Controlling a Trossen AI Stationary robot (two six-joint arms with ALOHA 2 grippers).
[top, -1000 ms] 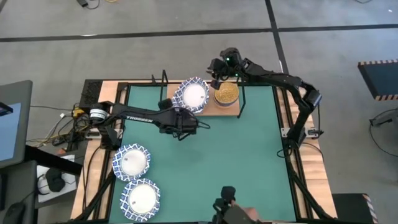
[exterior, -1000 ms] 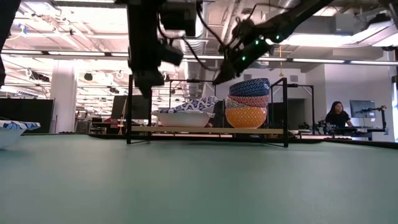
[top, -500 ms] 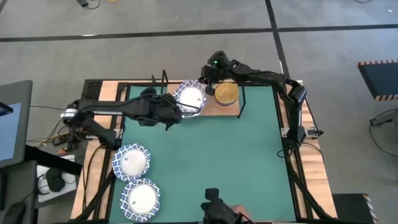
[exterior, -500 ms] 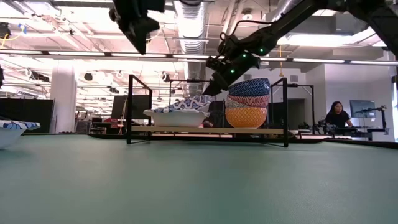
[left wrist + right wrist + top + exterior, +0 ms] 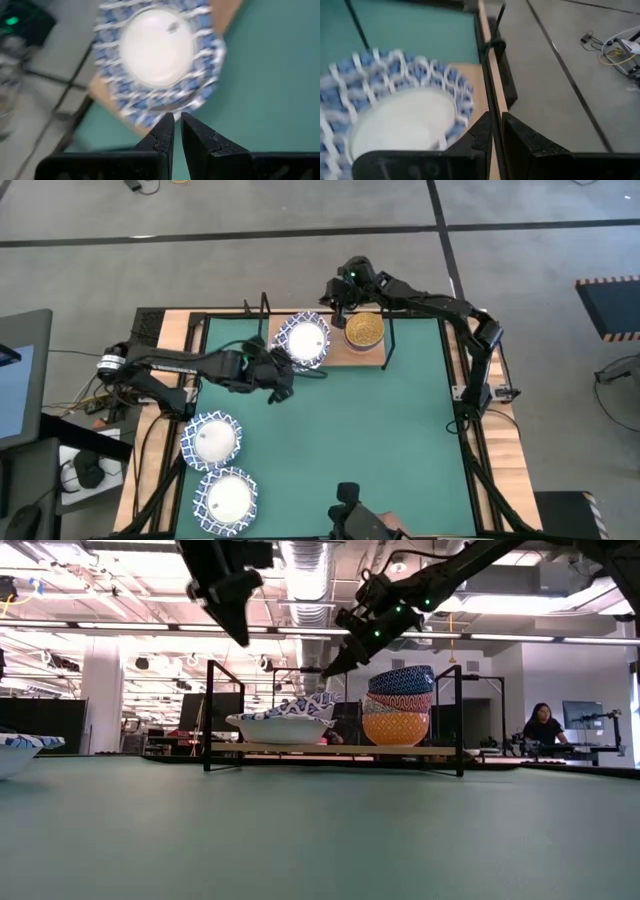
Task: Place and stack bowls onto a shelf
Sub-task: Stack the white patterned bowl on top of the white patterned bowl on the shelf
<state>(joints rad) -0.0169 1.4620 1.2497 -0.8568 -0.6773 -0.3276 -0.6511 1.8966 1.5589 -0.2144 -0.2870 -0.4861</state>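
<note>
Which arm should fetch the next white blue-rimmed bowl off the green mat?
Left. The left gripper sits nearer the two white blue-rimmed bowls at the mat's left; the right gripper is behind the wooden shelf.

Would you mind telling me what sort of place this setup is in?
Probably an open-plan robotics lab or workshop: exposed ceiling ducts, a person at a desk in the background, and a bare concrete floor around the table.

large lattice-rim bowls point(image 5: 304, 340): at least 3 | small bowl stack point(image 5: 398, 706): 1, four tiers showing | shelf point(image 5: 340, 749): 1 | arms: 2 | person point(image 5: 543, 727): 1
</note>
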